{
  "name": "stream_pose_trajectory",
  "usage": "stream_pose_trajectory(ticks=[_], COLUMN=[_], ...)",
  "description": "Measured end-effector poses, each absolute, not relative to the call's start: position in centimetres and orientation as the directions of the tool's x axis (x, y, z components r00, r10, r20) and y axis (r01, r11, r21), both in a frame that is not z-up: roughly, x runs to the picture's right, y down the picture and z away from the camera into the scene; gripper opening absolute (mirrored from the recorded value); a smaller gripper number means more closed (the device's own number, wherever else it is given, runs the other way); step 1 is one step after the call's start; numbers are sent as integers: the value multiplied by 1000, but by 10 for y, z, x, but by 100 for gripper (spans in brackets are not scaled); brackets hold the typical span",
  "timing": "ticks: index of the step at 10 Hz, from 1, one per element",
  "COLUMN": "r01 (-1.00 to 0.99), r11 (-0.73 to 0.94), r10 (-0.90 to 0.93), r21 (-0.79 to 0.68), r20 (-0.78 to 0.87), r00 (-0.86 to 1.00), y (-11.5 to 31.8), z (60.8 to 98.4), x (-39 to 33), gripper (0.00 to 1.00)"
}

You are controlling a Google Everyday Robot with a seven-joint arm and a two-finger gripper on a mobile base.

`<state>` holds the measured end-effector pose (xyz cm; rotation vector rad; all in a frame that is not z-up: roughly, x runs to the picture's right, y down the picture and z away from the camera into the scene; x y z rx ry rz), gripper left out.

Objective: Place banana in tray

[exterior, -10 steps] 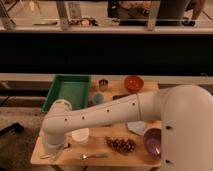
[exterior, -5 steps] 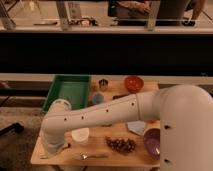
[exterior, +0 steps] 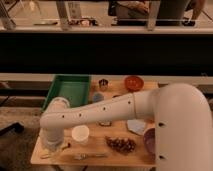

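**Spotter:** Where is the gripper?

**Operator:** I have the two-finger gripper low over the front-left corner of the light wooden table. It hangs at the end of the white arm, which reaches across the table from the right. The wrist blocks my view of it, so I cannot tell whether it is spread, pressed together or pinching anything.

**Spotter:** And the banana?

**Operator:** The small curved pale-yellow banana is at that same corner, right under the gripper and mostly covered. What I can see is a pale strip lying roughly along the table's front edge, with its long axis running left to right. There is a dark end on the right, toward the round white cup. I cannot tell whether the gripper touches it.

**Spotter:** The tray?

**Operator:** The large rectangular green plastic tray sits at the back left of the table, behind the arm's elbow. The banana is outside it and well apart from it.

**Spotter:** Anything else nearby?

**Operator:** A silver fork lies along the front edge, just right of the banana. Further right are a bunch of dark grapes and a round purple bowl. An orange bowl and a small metal cup stand at the back.
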<state>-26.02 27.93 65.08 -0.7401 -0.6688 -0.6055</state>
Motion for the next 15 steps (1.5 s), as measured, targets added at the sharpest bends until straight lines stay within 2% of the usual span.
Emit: stream_pose_trajectory(ticks=[1, 6, 11, 15], r01=[699, 697, 685, 686], r11=[589, 595, 608, 602], r10=[-255, -241, -211, -202], r21=[-405, -400, -402, -408], r20=[728, 739, 750, 754], r00=[636, 630, 627, 625], y=[276, 267, 251, 256], z=[654, 668, 697, 713], x=[-262, -265, -264, -264], gripper=[80, 80, 80, 80])
